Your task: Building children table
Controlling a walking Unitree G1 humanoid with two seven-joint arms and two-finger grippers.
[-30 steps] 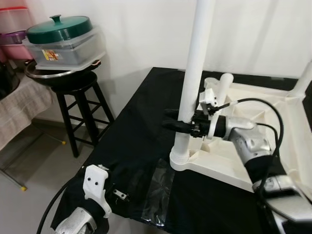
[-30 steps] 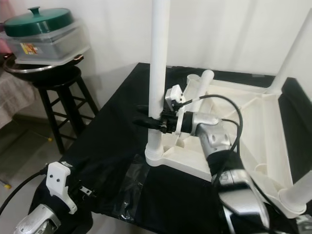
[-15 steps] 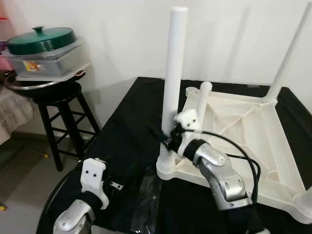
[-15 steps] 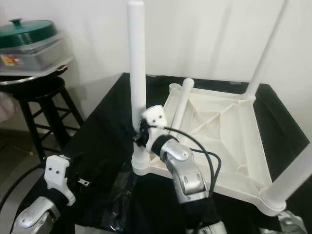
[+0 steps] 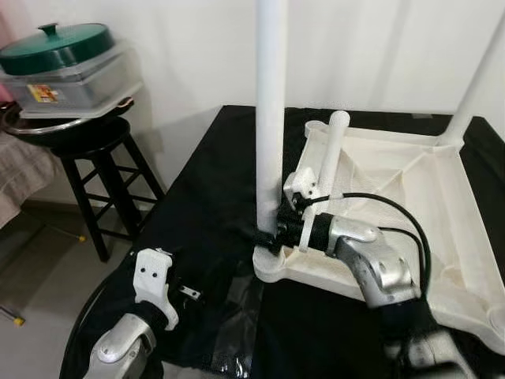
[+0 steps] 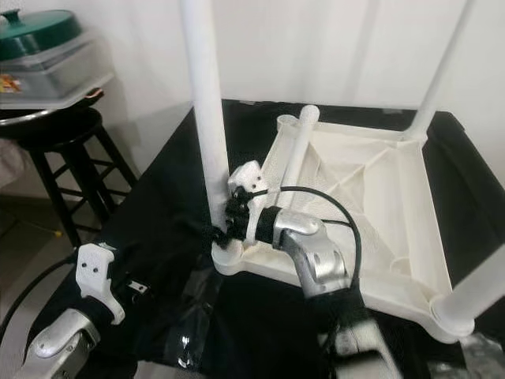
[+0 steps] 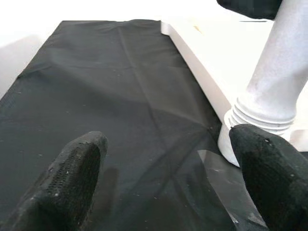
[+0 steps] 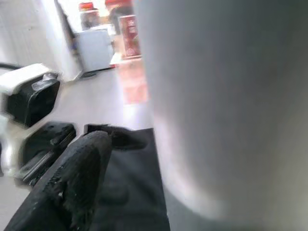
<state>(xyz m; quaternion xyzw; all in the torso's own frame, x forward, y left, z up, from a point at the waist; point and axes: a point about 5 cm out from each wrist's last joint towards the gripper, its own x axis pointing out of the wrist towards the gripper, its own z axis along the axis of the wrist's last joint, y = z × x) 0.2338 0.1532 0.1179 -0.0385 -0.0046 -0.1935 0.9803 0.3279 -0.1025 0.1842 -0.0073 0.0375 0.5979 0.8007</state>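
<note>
A white children's table top [image 5: 394,181] lies upside down on a black-covered table [image 5: 205,181]. One white leg [image 5: 270,103] stands upright in its near-left corner socket. My right gripper [image 5: 267,233] sits low on that leg, just above the threaded base, open with its fingers on either side of it. In the right wrist view one finger [image 8: 72,187] stands apart from the leg [image 8: 231,96]. A loose leg [image 5: 330,162] lies across the table top. My left gripper [image 7: 173,178] hovers open over the cloth, pointing to the left of the leg's base [image 7: 260,120].
Other legs stand at the far right corner [image 5: 473,83] and the near right corner [image 6: 481,284]. A clear plastic bag [image 5: 241,316] lies on the cloth by the front edge. Left of the table stands a black stool [image 5: 87,150] carrying a green-lidded container [image 5: 63,63].
The camera has shifted. My right gripper now sits lower on the upright leg, close to its base. The left arm stays near the table's front left corner.
</note>
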